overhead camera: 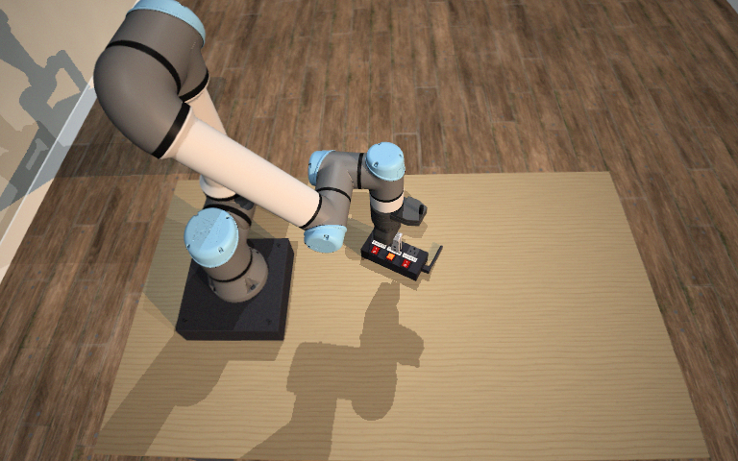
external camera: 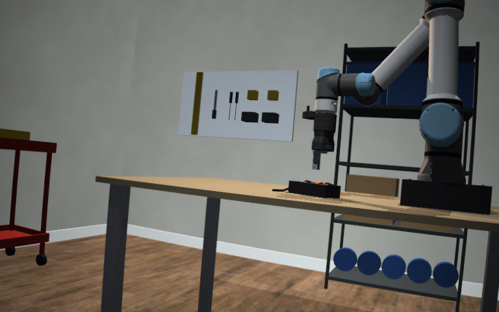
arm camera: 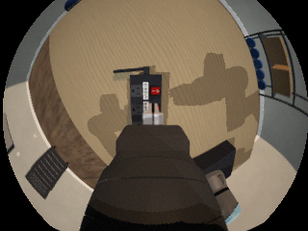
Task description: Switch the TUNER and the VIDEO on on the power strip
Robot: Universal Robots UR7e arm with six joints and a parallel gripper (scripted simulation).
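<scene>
The black power strip lies flat on the wooden table, the right way up, with its cable stub at the right end. It carries three rocker switches in a row: a left one dark red, a middle one brighter orange, a right one red. White labels sit behind them; I cannot read them. My gripper is shut and empty, pointing straight down, hanging a short way above the strip's middle. In the wrist view the fingers hide the strip's near part.
The arm's black base stands on the table left of the strip. A shelf rack with blue discs stands behind the table. A red cart is far off to the left.
</scene>
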